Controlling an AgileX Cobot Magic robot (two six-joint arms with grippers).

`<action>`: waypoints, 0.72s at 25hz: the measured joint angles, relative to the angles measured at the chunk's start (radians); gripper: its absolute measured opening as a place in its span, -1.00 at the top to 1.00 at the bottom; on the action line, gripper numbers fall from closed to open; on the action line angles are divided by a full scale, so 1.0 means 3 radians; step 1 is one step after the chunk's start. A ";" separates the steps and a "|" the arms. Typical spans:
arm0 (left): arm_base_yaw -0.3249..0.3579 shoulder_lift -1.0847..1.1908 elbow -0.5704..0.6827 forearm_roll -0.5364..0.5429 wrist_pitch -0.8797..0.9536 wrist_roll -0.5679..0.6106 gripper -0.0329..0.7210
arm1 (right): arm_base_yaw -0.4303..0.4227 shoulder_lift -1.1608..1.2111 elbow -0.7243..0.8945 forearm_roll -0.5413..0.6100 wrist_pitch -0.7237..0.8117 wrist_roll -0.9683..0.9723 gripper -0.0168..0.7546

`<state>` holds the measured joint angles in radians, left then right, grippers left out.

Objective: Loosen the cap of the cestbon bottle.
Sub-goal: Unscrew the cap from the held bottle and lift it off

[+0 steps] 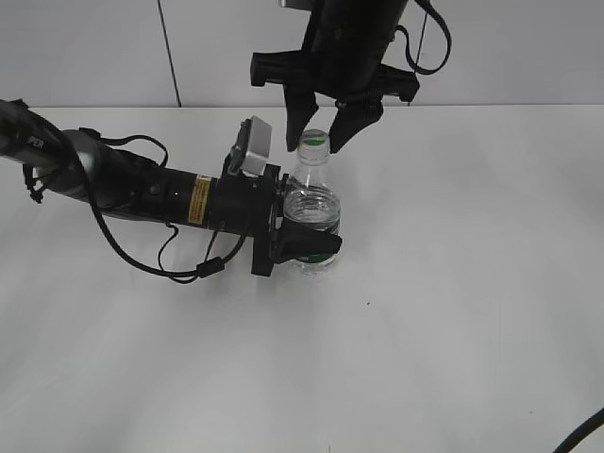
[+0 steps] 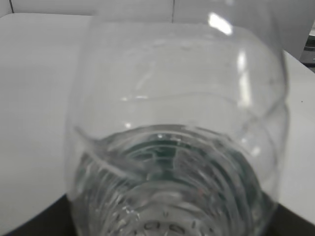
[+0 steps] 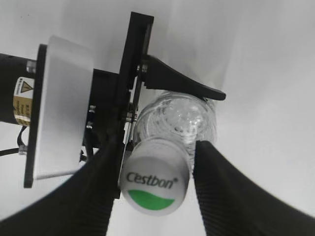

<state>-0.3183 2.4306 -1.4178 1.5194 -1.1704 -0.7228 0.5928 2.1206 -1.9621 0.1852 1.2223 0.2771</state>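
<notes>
The cestbon bottle [image 1: 311, 203] stands upright on the white table, clear with a dark green label band low down. My left gripper [image 1: 316, 238] reaches in from the left and is shut on the bottle's body. In the left wrist view the bottle [image 2: 177, 147] fills the frame. The white cap [image 1: 314, 142] with its green mark is on the neck. My right gripper [image 1: 324, 132] comes down from above, open, one finger on each side of the cap. In the right wrist view the cap [image 3: 154, 184] sits between the fingers with a small gap on the right.
The white table [image 1: 453, 311] stretches around the bottle. The left arm and its cables [image 1: 142, 193] lie across the left side. A grey wall [image 1: 528, 47] stands behind.
</notes>
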 joint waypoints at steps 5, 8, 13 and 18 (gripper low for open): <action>0.0000 0.0000 0.0000 0.0000 0.0022 -0.0004 -0.15 | 0.0000 0.0000 0.0000 -0.0003 0.0000 -0.0006 0.15; 0.0000 0.0000 0.0000 0.0000 0.0025 -0.0004 -0.15 | 0.0000 0.0000 0.0000 -0.0003 0.0000 -0.0101 0.15; 0.0000 -0.0003 0.0000 0.0014 0.0025 -0.0004 -0.15 | 0.0000 0.0000 0.0000 0.0011 -0.0007 -0.0640 0.15; 0.0000 -0.0007 0.0000 0.0053 0.0028 0.0006 -0.15 | 0.0000 0.0000 0.0000 0.0047 -0.0027 -0.1757 0.16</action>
<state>-0.3183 2.4286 -1.4178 1.5354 -1.1619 -0.7211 0.5928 2.1206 -1.9621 0.1992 1.2142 -0.2500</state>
